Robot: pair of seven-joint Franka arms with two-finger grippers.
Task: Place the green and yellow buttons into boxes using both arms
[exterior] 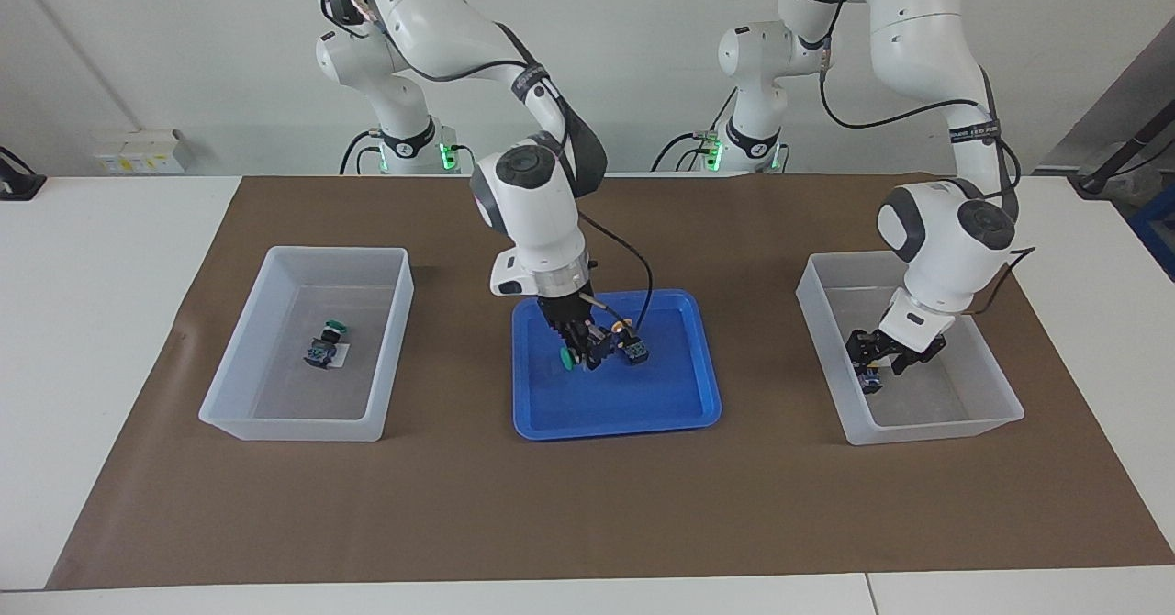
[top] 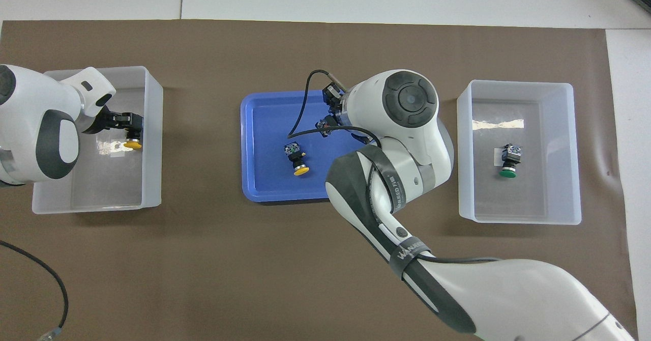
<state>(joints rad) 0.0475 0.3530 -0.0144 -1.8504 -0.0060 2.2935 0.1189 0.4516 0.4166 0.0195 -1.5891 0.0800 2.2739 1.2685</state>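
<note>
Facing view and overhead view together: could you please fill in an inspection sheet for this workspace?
Surface: brown mat on a white table.
Job's things: green button in the box at the right arm's end; yellow button and second green button in the blue tray; second yellow button inside the box at the left arm's end.
Clutter: nothing seen.
Grippers: right gripper at the second green button; left gripper over the second yellow button.
Cables: wrist cable loops over the tray; left arm's black cable hangs above the mat.
Surroundings: white wall, socket box.

Green button (top: 509,162) in box (top: 567,142), yellow button (top: 296,159) lying in blue tray (top: 259,178)
</note>
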